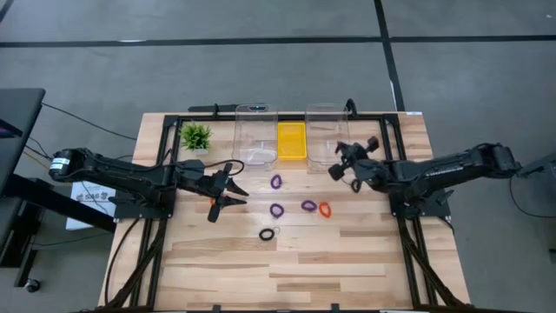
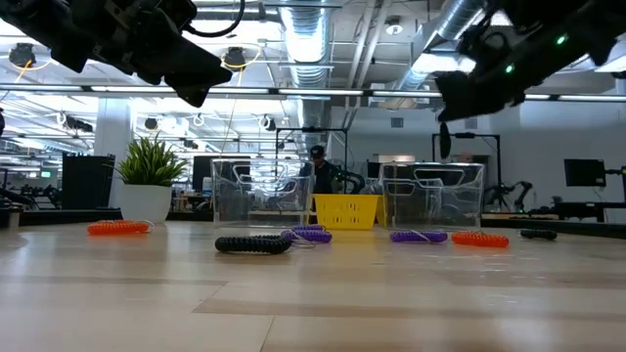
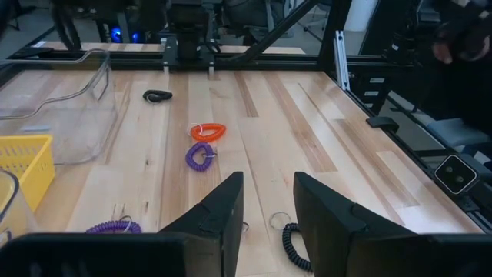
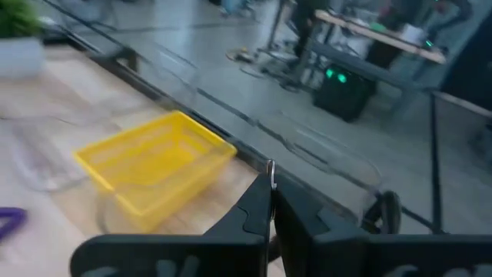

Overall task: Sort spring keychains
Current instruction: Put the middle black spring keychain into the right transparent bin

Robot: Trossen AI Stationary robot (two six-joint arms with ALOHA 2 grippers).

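Observation:
Several spring keychains lie flat on the table: purple ones [image 1: 275, 182] [image 1: 276, 209] [image 1: 308, 206], a red-orange one [image 1: 324, 209], black ones [image 1: 267, 234] [image 1: 356, 184], and another red-orange one [image 1: 213, 207] below my left arm. My left gripper [image 1: 239, 184] [image 3: 269, 200] is open and raised well above the wood [image 2: 191, 83]. My right gripper [image 1: 334, 171] [image 4: 271, 192] is shut and raised over the right clear bin [image 1: 327, 135]. A dark slim keychain [image 2: 442, 139] hangs below it. My right gripper pinches a spring keychain between its two fingertips. Only a thin metal ring [image 4: 270, 168] shows at the tips in the wrist view, and the fingers hide the rest. In the low view the dark piece hangs straight down, lifted clear above the clear bin.
Along the far edge stand a left clear bin [image 1: 256, 135], a yellow basket [image 1: 291, 141] and the right clear bin. A small green plant [image 1: 196, 136] sits at the far left. Black frame rails [image 1: 174, 117] edge the table. Bare wood [image 1: 330, 269] spans the near half.

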